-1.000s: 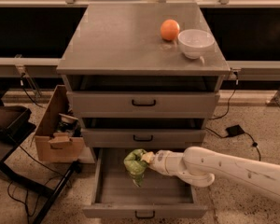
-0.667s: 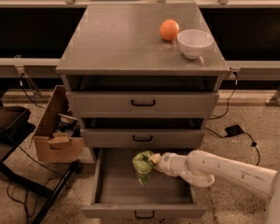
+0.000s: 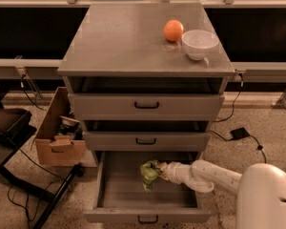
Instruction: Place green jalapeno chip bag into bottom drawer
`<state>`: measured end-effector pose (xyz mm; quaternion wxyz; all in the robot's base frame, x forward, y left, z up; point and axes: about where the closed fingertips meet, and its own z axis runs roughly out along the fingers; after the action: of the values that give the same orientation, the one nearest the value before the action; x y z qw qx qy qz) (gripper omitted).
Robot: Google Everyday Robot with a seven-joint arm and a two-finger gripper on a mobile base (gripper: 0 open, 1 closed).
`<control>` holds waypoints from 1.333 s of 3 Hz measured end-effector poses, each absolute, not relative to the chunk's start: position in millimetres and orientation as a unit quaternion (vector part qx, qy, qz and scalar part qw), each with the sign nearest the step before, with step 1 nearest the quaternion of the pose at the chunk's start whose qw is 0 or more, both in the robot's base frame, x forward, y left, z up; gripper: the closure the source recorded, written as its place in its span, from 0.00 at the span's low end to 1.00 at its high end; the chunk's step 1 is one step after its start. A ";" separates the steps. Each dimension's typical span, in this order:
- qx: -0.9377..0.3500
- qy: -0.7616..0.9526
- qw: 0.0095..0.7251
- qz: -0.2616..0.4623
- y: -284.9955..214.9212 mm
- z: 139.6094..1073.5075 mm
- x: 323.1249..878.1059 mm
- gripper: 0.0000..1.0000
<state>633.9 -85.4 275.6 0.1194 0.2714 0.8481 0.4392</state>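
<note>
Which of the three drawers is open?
The bottom drawer is pulled out; the two drawers above show only fronts. The gripper holds the green jalapeno chip bag inside it.

The small crinkly green foil chip bag [image 3: 150, 173] with pale patches and print is crumpled, its longer side running roughly up and down. It is over the inside of the lowest grey metal drawer [image 3: 133, 202] — the deepest one, pulled wide open, its flat front and small black handle nearest the camera. The bag sits mid-drawer, against the tip of the white gripper [image 3: 163, 171] — which reaches in from the right.
</note>
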 end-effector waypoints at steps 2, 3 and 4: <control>0.279 0.842 0.121 0.445 -88.2 265.7 642.9 0.28; 0.279 0.842 0.121 0.445 -88.2 265.7 642.9 0.04; 0.279 0.842 0.121 0.445 -88.2 265.7 642.9 0.00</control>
<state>642.9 -88.2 265.7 0.1207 0.2786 0.8425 0.4450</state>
